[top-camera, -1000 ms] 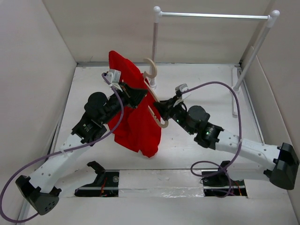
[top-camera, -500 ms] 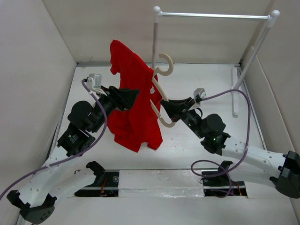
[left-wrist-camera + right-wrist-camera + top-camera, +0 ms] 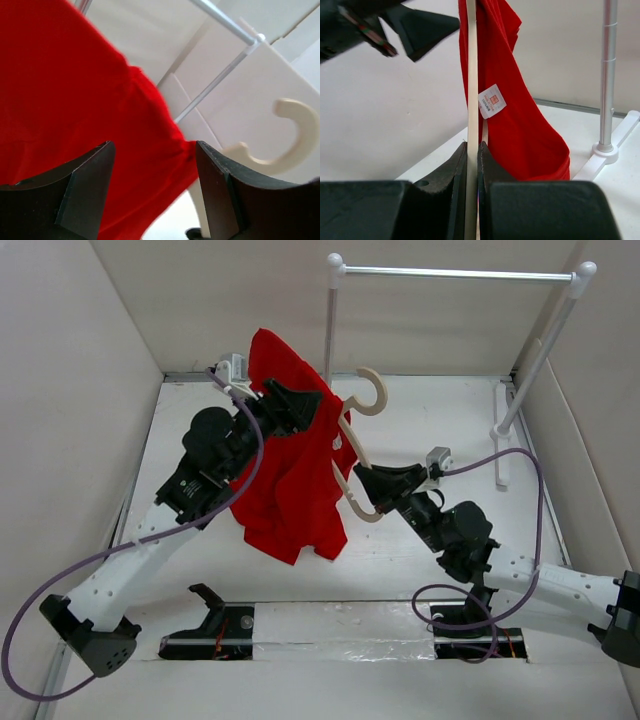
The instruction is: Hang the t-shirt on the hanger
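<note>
above the middle of the table [image 3: 450,420], between your two arms, the t-shirt [image 3: 290,480] hangs with its hem still resting on the surface. in the top view its long axis runs from a peak near the far wall down to a crumpled hem toward the arm bases. your left gripper [image 3: 312,405] sits high against the upper part of the cloth; its wrist view shows the two fingers [image 3: 85,190] spread wide apart, with red fabric lying across the gap rather than squeezed in it. your right gripper [image 3: 357,475] is pressed together on the hanger [image 3: 381,397], pinching one thin shoulder bar; in the right wrist view that bar rises straight up out of the closed fingers, edge-on, just beside the shirt. in the top view the hanger's long axis runs from the curved end at the right gripper up and slightly left along the shirt's right edge, and its far shoulder meets the red cloth beside the left gripper. you cannot tell whether it goes inside the shirt. the hook curls out to the right, toward the white rack [image 3: 455,273] at the back. a small white tag [image 3: 492,101] shows on the cloth, facing the right wrist camera.
</note>
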You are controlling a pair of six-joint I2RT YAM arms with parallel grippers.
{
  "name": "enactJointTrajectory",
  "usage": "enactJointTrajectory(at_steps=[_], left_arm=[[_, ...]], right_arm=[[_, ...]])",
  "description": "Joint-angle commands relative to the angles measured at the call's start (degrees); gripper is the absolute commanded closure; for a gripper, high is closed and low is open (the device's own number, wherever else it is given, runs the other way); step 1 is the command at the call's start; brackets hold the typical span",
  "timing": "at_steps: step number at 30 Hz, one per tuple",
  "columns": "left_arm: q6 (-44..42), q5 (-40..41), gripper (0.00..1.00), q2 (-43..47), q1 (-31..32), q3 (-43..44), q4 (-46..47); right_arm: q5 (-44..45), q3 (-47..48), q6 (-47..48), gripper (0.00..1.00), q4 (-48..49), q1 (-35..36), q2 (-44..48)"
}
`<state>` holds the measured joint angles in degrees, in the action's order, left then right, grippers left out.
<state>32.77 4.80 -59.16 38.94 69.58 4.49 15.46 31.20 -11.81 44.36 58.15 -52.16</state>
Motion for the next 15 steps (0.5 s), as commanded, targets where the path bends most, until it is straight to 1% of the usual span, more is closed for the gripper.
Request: enactJointTrajectory(at_steps=[1,4,5,7,11,15], left_arm=[[1.1,1.7,0.38,-2.0,0.2,3.3,2.3],[1.9,1.9,0.38,-3.5,0.2,2.5,4.1],[2.6,0.7,0.39,-3.6,0.2,1.2,6.8],[3.5,-0.7,0.39,-4.0,0.2,0.1,9.4],[4.6,-1.7,0.39,-5.8,0.2,0.4,10.2],[5.0,-4.4,0.42,-2.9,0.2,-5.2,15.9]], right_arm=[[1.9,0.4,1.7,1.0,7.0,1.0,3.6],[1.6,0.8,2.1,1.0,6.2,1.0,3.9],[1.3,0.7,2.1,1.0,5.9,1.0,3.9],[0.8,0.6,2.2,1.0,5.7,1.0,3.9],[1.0,1.1,3.1,1.0,5.3,1.0,2.8],[2.4,0.9,2.9,1.0,5.5,1.5,1.8]])
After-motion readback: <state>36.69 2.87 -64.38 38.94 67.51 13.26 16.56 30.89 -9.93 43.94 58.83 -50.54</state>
